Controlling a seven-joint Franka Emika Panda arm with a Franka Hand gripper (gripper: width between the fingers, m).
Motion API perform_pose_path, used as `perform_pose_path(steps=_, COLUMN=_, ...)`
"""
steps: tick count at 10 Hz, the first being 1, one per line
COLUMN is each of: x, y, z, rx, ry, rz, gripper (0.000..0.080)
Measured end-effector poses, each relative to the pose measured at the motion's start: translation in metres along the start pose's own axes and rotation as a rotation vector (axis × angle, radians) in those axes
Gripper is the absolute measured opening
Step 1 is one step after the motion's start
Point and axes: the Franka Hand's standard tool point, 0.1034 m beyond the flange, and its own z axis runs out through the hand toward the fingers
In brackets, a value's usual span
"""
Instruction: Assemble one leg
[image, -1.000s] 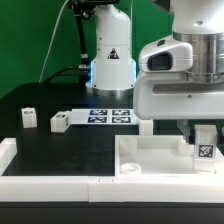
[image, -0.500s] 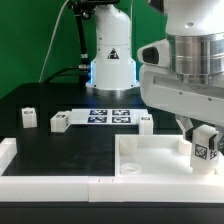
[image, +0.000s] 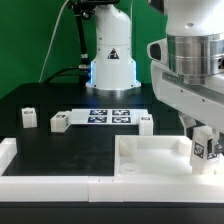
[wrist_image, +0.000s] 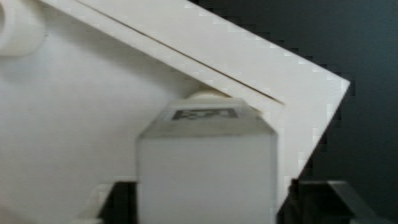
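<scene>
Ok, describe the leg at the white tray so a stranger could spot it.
Find the large white tray near the camera. At its end on the exterior view's right, the leg stands upright in the end effector, tag showing. The other legs sit loose on the black table.

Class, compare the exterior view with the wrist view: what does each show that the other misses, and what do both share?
Only the exterior view: three loose small white plastic blocks, the marker board and the arm's white base. Only the wrist view: the released small white rectangular leg seen lengthwise, its tip at the rim of the large white tray-shaped piece; contact unclear. Both: leg, tray-shaped piece and the end effector open around the leg.
</scene>
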Motion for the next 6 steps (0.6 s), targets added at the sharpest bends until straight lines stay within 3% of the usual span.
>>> perform_pose_path(steps=1, x=-0.0003, y=-0.0002, z=-0.0002, rx=0.000, ry=0.000, rz=-0.039, gripper=0.0578)
perform_pose_path(steps=2, x=-0.0018, y=-0.0012, z=-0.0007, rx=0.001, ry=0.000, rz=-0.078, gripper=0.0578)
perform_pose_path(steps=3, x=-0.0025, y=-0.0016, z=-0.0008, rx=0.001, ry=0.000, rz=-0.169, gripper=0.0635)
perform_pose_path(steps=6, x=-0.0058, y=-0.0023, z=-0.0001, rx=-0.006, ry=0.007, rz=-0.472, gripper=0.0649)
